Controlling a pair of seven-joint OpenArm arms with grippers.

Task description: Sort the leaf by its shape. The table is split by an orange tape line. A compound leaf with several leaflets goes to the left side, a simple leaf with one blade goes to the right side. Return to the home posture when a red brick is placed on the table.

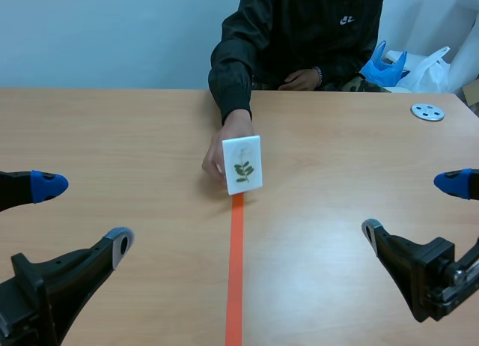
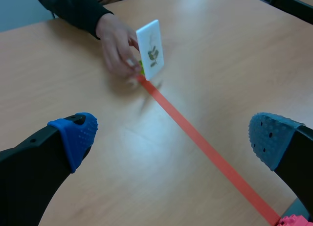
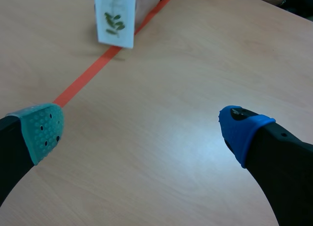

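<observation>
A white card with a green compound leaf of several leaflets stands upright at the far end of the orange tape line. A person's hand holds it from behind. The card and the hand lie far ahead of my left gripper, which is open with nothing between its fingers. My right gripper is also open and holds nothing, with the card well ahead of it. In the scene view the left gripper and right gripper hang low near the table's front corners.
A person in a dark jacket sits across the table. A round grey disc lies at the far right. Blue and white bags sit behind the table's far right edge. A bit of pink shows under my left gripper.
</observation>
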